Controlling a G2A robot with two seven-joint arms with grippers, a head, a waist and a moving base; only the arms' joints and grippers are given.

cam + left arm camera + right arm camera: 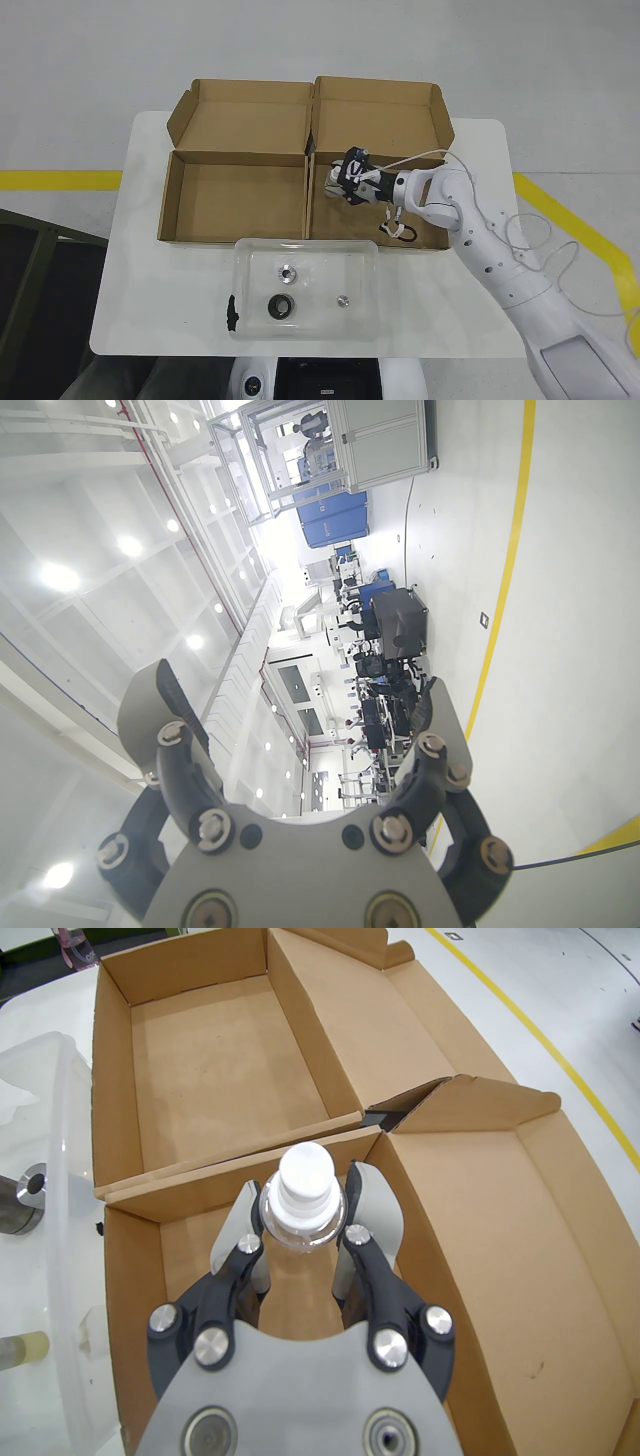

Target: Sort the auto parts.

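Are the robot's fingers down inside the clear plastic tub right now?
No, the right arm's fingers grip a white-capped part over the right cardboard box, beside the clear plastic tub.

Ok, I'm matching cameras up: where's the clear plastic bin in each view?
Top view: clear plastic bin low centre, below both boxes.
Right wrist view: its wall beside the boxes.
Left wrist view: faces the hall, away from the table.
Shared landmark: the left cardboard box.
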